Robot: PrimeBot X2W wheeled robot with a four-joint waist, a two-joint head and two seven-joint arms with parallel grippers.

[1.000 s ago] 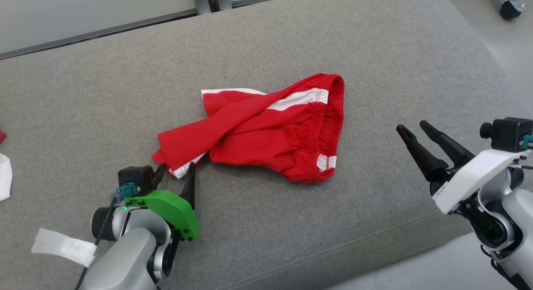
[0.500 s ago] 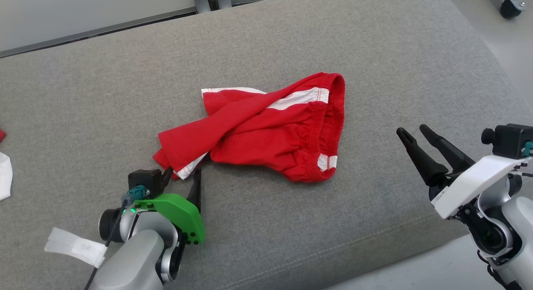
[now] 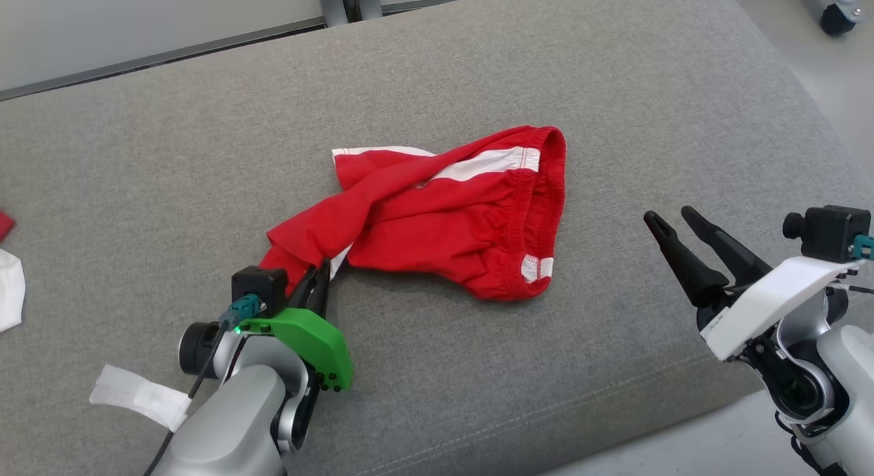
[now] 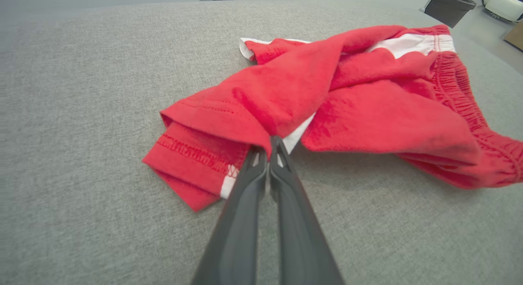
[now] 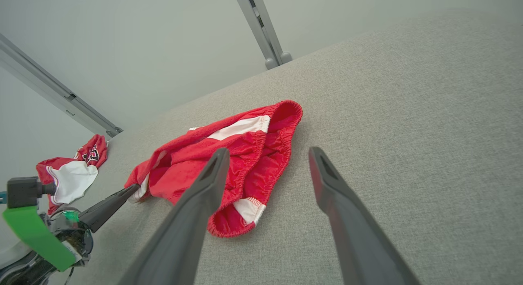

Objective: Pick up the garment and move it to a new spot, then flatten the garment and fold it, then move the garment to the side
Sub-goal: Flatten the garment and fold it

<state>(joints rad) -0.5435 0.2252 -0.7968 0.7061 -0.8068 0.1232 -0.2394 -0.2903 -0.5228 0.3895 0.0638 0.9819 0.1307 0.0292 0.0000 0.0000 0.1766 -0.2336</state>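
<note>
While L pincer (image 4: pixel 269 148) clamps hem of crumpled red shorts (image 3: pixel 450 223), R pincer (image 3: pixel 668 214) apart over grey woven cushion (image 3: pixel 546 87).

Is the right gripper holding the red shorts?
No, the right gripper is open, and its fingers are well apart from the red shorts.

On the left gripper (image 4: pixel 269 146), the tips of the fingers (image 4: pixel 244 195) are closed on the edge of a fold of the garment (image 4: pixel 367 113). Another red and white cloth (image 3: pixel 8 291) is cut by the left edge of the head view. Its black print is too small to read.
</note>
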